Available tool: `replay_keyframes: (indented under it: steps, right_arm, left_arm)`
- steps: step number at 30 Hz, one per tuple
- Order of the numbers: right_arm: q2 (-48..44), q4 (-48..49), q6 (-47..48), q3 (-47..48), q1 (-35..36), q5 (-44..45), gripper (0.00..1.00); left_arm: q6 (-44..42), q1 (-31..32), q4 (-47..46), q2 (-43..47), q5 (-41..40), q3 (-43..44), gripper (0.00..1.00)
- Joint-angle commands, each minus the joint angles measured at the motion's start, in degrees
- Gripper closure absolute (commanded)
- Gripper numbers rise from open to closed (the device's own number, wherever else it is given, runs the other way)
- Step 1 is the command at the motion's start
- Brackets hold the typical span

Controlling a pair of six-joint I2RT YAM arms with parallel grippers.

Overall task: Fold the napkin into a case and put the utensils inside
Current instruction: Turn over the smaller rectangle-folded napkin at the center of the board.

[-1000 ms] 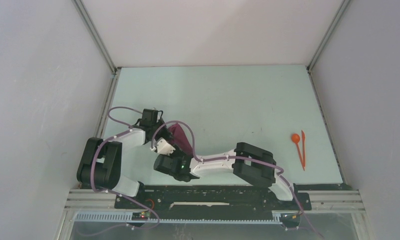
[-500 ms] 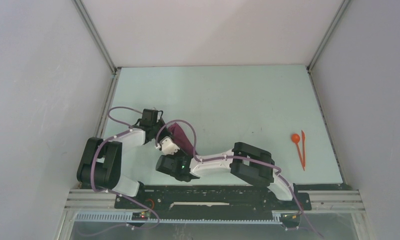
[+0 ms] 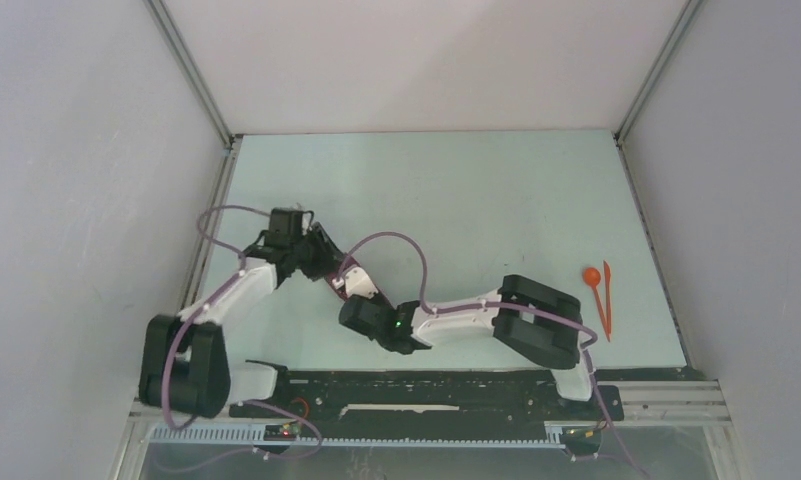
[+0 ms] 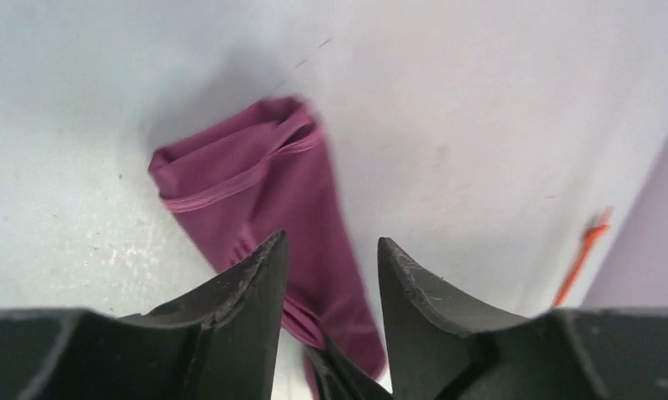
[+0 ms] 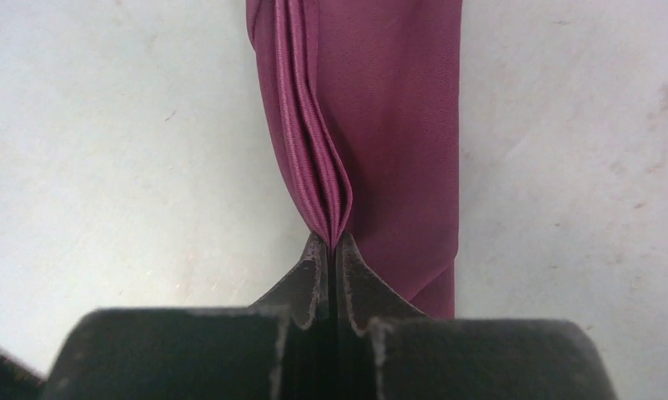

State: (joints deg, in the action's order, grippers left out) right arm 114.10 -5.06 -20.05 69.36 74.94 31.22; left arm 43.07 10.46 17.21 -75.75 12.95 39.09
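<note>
Right jaws clamped on the folded napkin (image 5: 380,125), left jaws apart above it.
Napkin lies on the desk (image 3: 476,190), near-left, as a narrow maroon strip several layers thick. Right jaws are shut tight on the bunched hem edges at one end. Left jaws are spread, with cloth showing in the gap between them; can't tell if they touch it. The strip's far end in the left wrist view is rumpled. Orange utensils (image 3: 600,290) lie side by side near the desk's right edge, well apart from the napkin.
</note>
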Motion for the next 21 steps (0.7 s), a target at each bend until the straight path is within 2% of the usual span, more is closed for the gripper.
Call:
replay_keyframes:
  steps: [1, 3, 7, 10, 12, 16, 21]
  right_arm:
    - [-6.6, 6.3, -4.7, -3.8, -3.1, -15.5, 1.00]
    - [-9.7, 10.8, -7.1, -7.0, -5.2, -22.7, 1.00]
    - [-12.7, 22.5, -18.4, -14.3, -12.3, -40.4, 1.00]
    - [-11.4, 32.8, -27.6, -19.2, -17.3, -50.6, 1.00]
    - [-8.9, 43.6, -35.2, -23.2, -20.5, -56.4, 1.00]
    - [-3.4, 61.2, -46.1, -30.0, -25.5, -62.0, 1.00]
    - [0.5, 74.5, -52.7, -36.5, -29.9, -63.9, 1.00]
  left_arm:
    - [-1.7, -2.9, 8.6, 12.8, 0.6, 9.8, 0.49]
    - [-2.9, -4.0, 13.3, 17.4, -1.2, 13.1, 0.46]
    - [-4.2, -4.5, 18.5, 23.9, -5.0, 16.2, 0.43]
    - [-4.0, -4.6, 19.0, 25.7, -4.2, 15.4, 0.43]
    - [-3.6, -4.6, 19.0, 25.6, -2.9, 14.1, 0.43]
    - [-2.9, -4.4, 17.4, 25.2, -0.7, 11.5, 0.43]
    - [-2.6, -3.7, 16.4, 24.5, -0.4, 9.4, 0.43]
